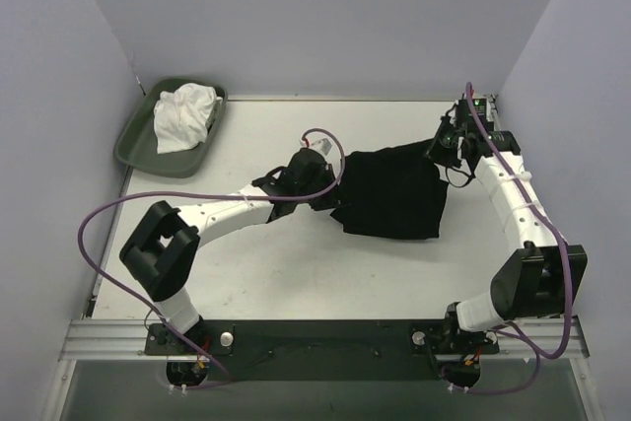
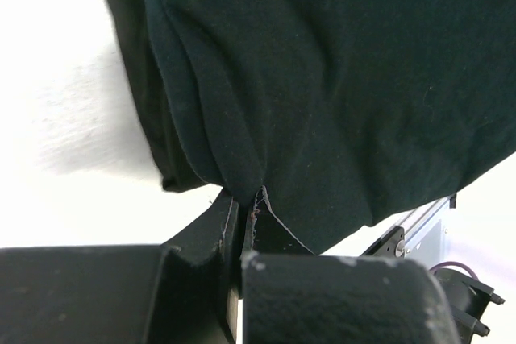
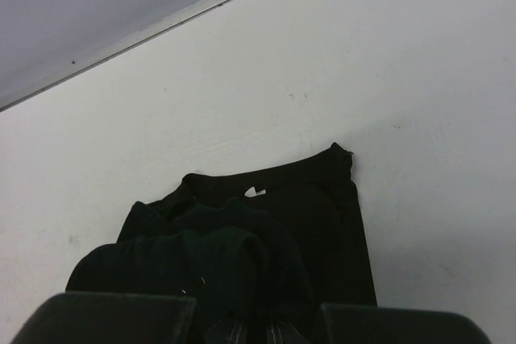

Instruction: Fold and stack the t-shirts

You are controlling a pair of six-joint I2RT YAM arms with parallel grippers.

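One black t-shirt (image 1: 394, 196) lies partly folded in the middle of the white table, held at two ends. My left gripper (image 1: 331, 194) is at its left edge. In the left wrist view the left gripper (image 2: 246, 204) is shut on a pinch of the black cloth (image 2: 339, 86), which hangs over the table. My right gripper (image 1: 441, 151) is at the shirt's far right corner. In the right wrist view the right gripper (image 3: 256, 330) is shut on bunched black cloth (image 3: 234, 255), and beyond it a flat layer with the collar (image 3: 266, 179) rests on the table.
A shallow grey-green tray (image 1: 133, 142) sits at the far left corner with a crumpled white cloth (image 1: 183, 115) in it. Grey walls close in the table on three sides. The right arm (image 1: 513, 194) runs along the right edge.
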